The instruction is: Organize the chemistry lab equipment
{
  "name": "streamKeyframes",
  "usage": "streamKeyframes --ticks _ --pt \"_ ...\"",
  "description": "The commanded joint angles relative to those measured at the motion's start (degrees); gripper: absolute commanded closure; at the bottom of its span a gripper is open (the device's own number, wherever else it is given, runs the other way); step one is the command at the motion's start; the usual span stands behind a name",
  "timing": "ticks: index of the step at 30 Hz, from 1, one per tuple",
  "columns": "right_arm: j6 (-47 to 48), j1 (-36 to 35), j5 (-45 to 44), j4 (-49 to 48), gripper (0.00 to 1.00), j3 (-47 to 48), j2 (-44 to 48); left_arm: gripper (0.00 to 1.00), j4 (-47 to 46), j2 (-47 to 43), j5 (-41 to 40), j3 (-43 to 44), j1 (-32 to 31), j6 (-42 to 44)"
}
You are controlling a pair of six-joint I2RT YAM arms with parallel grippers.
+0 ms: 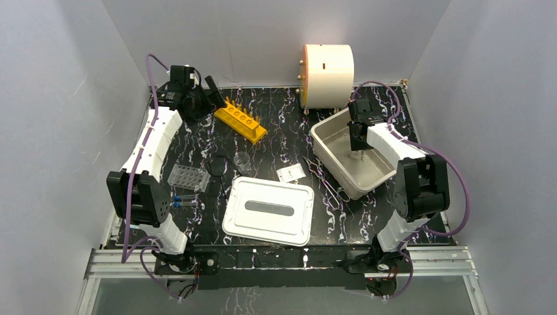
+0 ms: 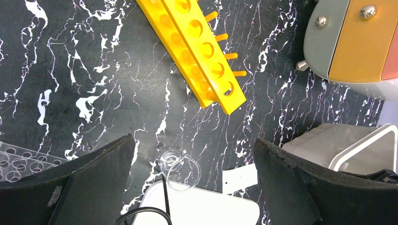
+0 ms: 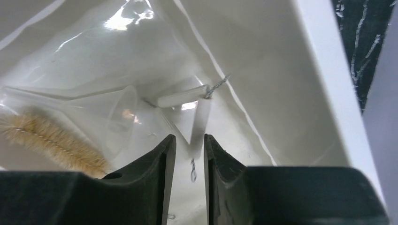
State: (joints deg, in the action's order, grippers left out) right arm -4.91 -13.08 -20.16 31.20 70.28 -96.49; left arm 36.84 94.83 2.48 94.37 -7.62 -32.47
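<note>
My right gripper (image 1: 358,141) is down inside the white tub (image 1: 328,141). Its jaws (image 3: 189,143) are nearly closed on a corner of the white triangle (image 3: 199,115), and a twisted wire end hangs between them. A clear funnel (image 3: 110,112) lies in the tub beside it. My left gripper (image 1: 203,95) is wide open and empty at the back left, next to the orange tube rack (image 1: 240,119). In the left wrist view the gripper (image 2: 192,140) is high above the tiny clear beaker (image 2: 178,166). The well plate (image 1: 188,177), blue-capped vials (image 1: 185,200) and wire tongs (image 1: 325,180) lie on the table.
The cream drum (image 1: 326,65) stands at the back. The tub's flat lid (image 1: 268,210) lies at the front centre. A small white card (image 1: 289,173) and a dark ring (image 1: 217,165) lie near the beaker. A bristle brush (image 3: 51,138) lies in the tub.
</note>
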Motion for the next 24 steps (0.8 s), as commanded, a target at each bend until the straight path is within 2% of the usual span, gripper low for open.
streamKeyframes --ticks 1,3,8,19,24 --pt "-1.0 0.3 -6.2 0.7 0.58 1.2 0.9 0.03 0.2 0.3 1.2 2.2 0.2 -0.3" --pt "-1.3 0.3 -6.9 1.6 0.51 2.2 1.5 0.03 0.2 0.3 1.2 2.2 0.2 -0.3" --pt "-1.0 0.3 -4.4 2.3 0.47 5.4 4.5 0.03 0.1 -0.1 1.9 1.7 0.2 -0.7" --pt "-2.5 -1.1 19.2 1.0 0.39 16.3 8.9 0.03 -0.5 -3.7 1.3 -1.8 0.2 -0.6" --pt "-6.9 -7.5 21.6 -0.1 0.42 22.6 6.2 0.03 -0.5 -6.0 -0.7 -2.9 0.3 -0.1"
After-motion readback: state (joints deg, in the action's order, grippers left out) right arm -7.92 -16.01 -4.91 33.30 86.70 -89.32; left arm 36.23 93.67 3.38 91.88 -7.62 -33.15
